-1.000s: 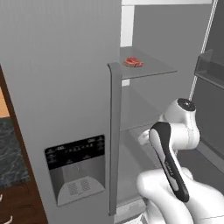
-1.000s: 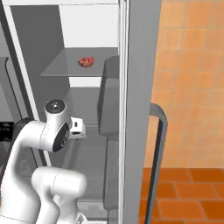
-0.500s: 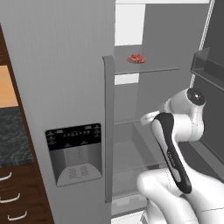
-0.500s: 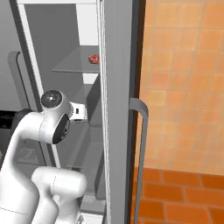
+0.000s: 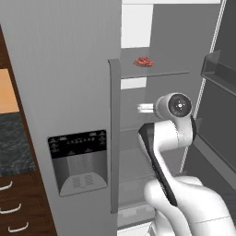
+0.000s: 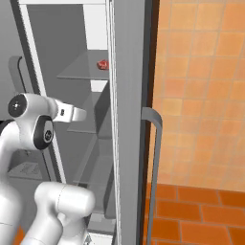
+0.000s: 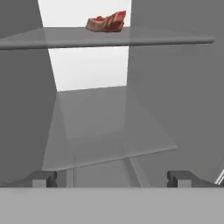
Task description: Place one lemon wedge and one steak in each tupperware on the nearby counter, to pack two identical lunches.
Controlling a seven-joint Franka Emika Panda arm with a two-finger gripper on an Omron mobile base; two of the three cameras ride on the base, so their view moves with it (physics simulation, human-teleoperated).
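The robot's hand point(image 7: 112, 178) hangs released, its dark fingertips point(image 7: 43, 178) spread wide, inside the open grey fridge, below the upper translucent glass shelf point(image 5: 159, 73). On that shelf, farther in and above the hand, lies the red raw steak point(image 5: 144, 61). To fetch it well, I reckon the hand should rise above the shelf's front edge first, then reach in level and close around the meat's middle.
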